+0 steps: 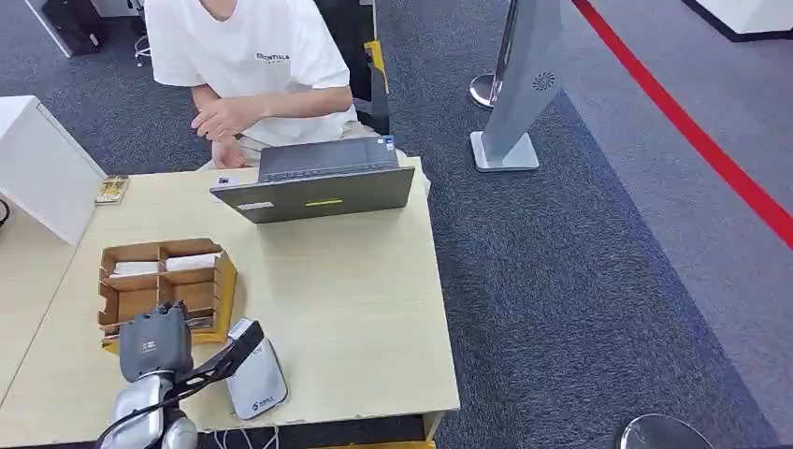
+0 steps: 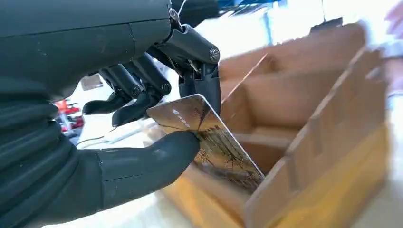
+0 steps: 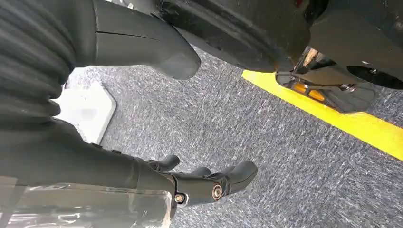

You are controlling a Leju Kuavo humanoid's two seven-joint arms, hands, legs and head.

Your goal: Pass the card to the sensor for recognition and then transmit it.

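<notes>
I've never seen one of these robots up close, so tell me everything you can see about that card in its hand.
The card is thin, flat and glossy, with a brownish printed picture, a pale corner mark and rounded corners. The left hand pinches it between the thick thumb and darker fingers. It sits tilted, its far end dipping into a compartment of the cardboard box on the table. Whether that end touches the box, I cannot tell.

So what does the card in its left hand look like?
Glossy card with a brownish tree-like print, clearest in the left wrist view.
</notes>
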